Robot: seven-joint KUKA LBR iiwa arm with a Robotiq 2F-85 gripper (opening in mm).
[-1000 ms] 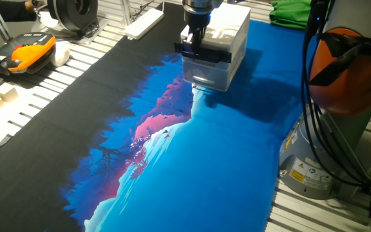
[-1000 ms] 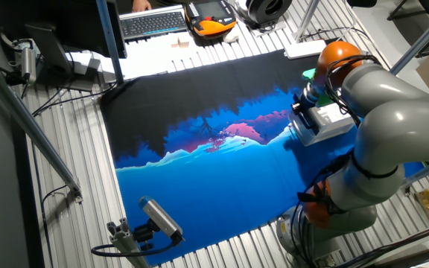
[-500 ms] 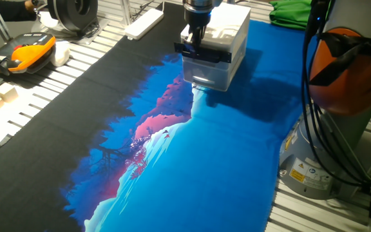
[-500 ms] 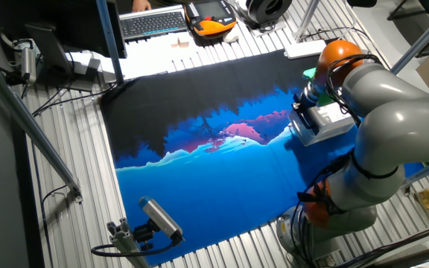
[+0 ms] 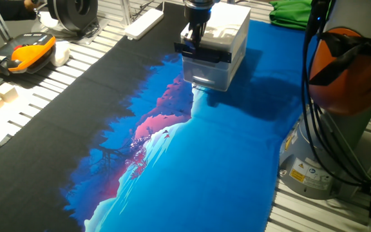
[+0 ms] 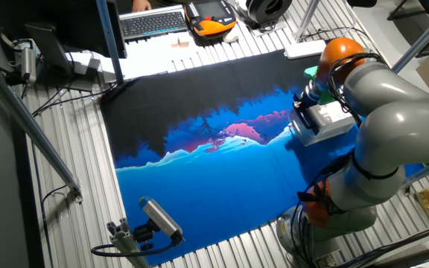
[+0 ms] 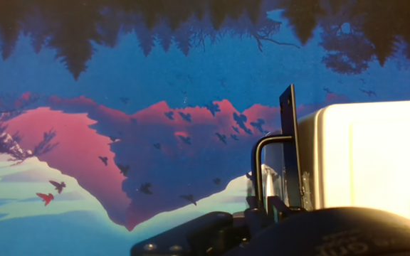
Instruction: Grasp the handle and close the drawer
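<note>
Change: almost none across the last second. In one fixed view the gripper (image 5: 194, 40) sits at the same spot on the handle (image 5: 205, 54) as before, and the drawer (image 5: 208, 66) front has not shifted against the cabinet (image 5: 227, 32). The other fixed view shows only a slight shift in the arm's upper links; the gripper (image 6: 304, 100) stays put.
Meaning: the gripper seems to have just closed on the handle. My judgement is that the drawer is home or very nearly so.
Drawer: at the far end of the mat (image 5: 172, 142), in the white cabinet on the tabletop (image 5: 57, 77). Its front seems about flush with the cabinet face in the fixed view, though a thin gap cannot be ruled out.
Handle: black bar across the drawer front. In the hand view the handle (image 7: 283, 160) stands just off the white drawer (image 7: 361, 156), close above the gripper body.
Jaws: set at the handle and apparently clamped on it, but the fingertips are hidden in every view, so I cannot tell for sure.
Left to do: if the drawer is fully in, only release and retreat remain.
Risk: pushing could slide the whole cabinet along the mat, since nothing visibly holds it.
</note>
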